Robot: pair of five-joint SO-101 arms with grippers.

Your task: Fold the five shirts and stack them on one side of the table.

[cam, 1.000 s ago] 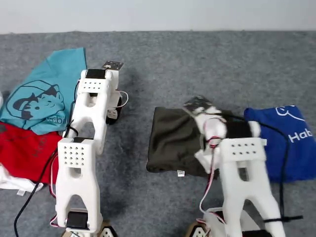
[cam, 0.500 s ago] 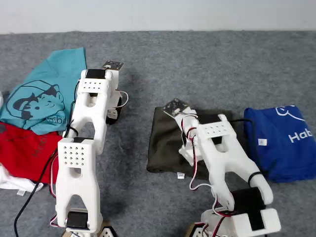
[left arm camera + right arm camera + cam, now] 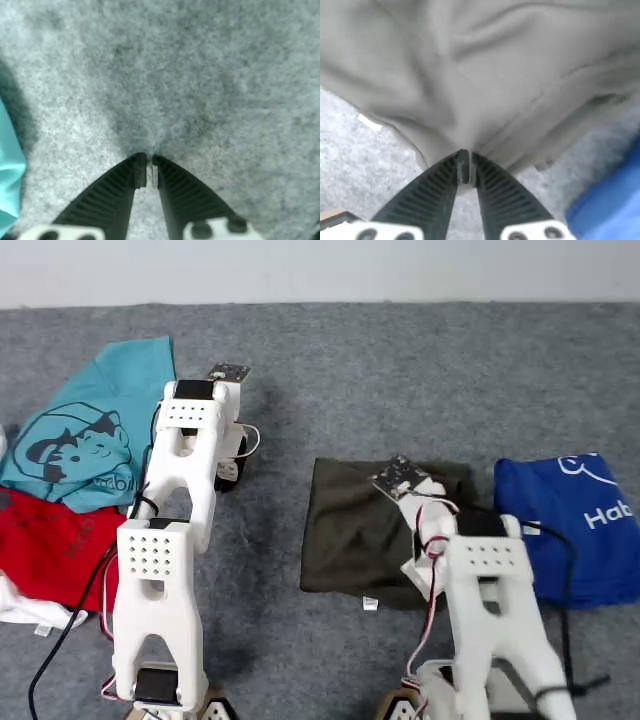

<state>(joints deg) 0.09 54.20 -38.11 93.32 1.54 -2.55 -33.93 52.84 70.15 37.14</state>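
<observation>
Five shirts lie on a desk covered in coarse grey felt, with two white plastic arms standing at its near edge. At centre is the olive shirt, soft matte cloth folded into a rumpled rectangle, with a small white tag poking out at its near hem. Just beside the olive shirt, on the right arm's side, sits the blue shirt, a neat folded block carrying white print. Well apart from the olive shirt, beyond the left arm, the other three are heaped unfolded: the teal shirt spread loose with a dark printed figure, the red shirt crumpled against its near edge, and the white shirt peeking out nearest the arms. The right arm leans over the olive shirt's right half. Its wrist view adds what the high view hides: the right pincer, black and ribbed, has its tips pressed together at the olive shirt's creased hem, with the tag at one side and a corner of blue cloth at the other. Whether any fabric is pinched cannot be told. The left wrist view shows the left pincer narrowed to a sliver above bare speckled felt, away from the olive shirt, with a teal edge nearby.
</observation>
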